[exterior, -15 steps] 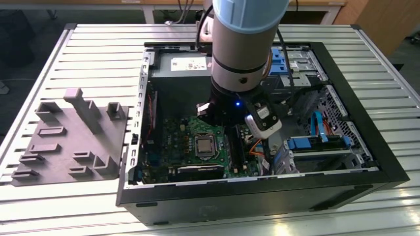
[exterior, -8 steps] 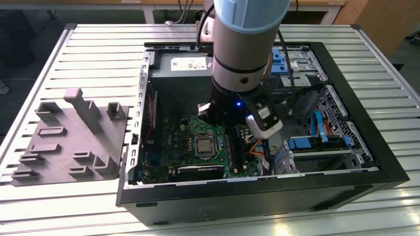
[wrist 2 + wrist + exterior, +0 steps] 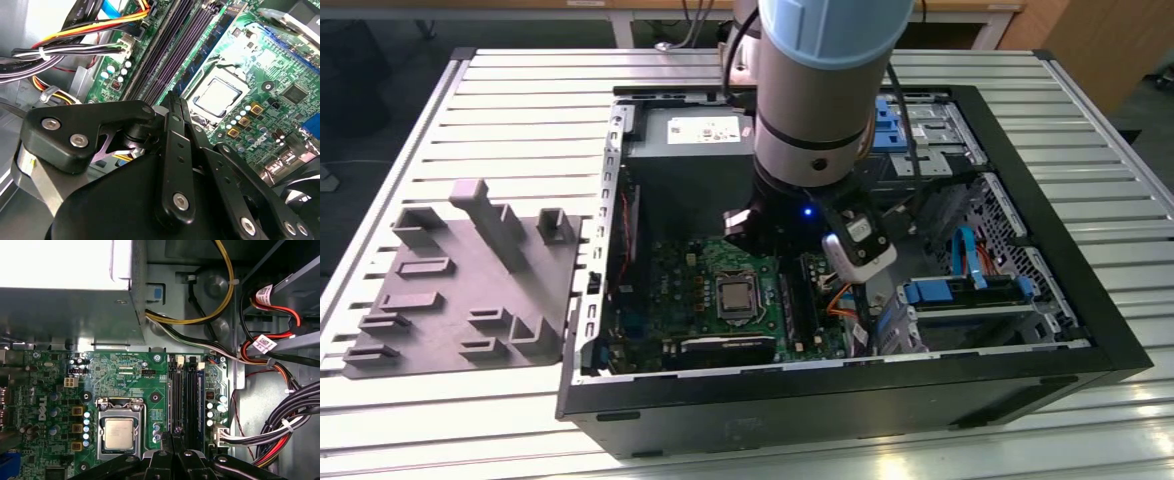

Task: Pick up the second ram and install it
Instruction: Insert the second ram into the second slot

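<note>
Slatted table (image 3: pixel 520 90) is carrying, from the exterior view's left, one grey fixture (image 3: pixel 467 280) and one open computer case (image 3: pixel 854 400). One gripper (image 3: pixel 173 100) is hanging inside, fingers clenched with nothing visible between them, directly over roughly four parallel sockets (image 3: pixel 186 390). The second ram is not distinguishable among them.

arm (image 3: pixel 821 90) vertical, wrist pointing straight down. gripper (image 3: pixel 175 107) fingers (image 3: pixel 172 150) pressed together, no gap between the tips, nothing between them.
</note>
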### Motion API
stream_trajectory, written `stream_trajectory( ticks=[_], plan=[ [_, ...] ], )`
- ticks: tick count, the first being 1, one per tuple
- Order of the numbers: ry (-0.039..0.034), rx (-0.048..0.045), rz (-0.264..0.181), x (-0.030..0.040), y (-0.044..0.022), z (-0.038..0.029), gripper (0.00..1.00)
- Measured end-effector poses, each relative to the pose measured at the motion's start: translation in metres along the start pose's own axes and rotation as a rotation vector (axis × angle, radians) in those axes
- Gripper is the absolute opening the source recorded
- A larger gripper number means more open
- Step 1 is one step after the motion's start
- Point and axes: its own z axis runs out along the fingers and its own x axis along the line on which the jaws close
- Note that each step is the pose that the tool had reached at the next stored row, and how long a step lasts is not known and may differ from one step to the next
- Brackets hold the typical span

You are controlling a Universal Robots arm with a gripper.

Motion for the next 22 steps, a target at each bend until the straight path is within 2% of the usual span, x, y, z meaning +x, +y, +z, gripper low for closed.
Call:
stream_trajectory(
  ticks=[16,22],
  plan=[
    [-0.0003,0.0001,0.004,-0.0024,-0.0003,0.0036,0.11],
    [-0.0005,0.0002,0.007,-0.0053,-0.0003,0.0046,0.11]
  ],
)
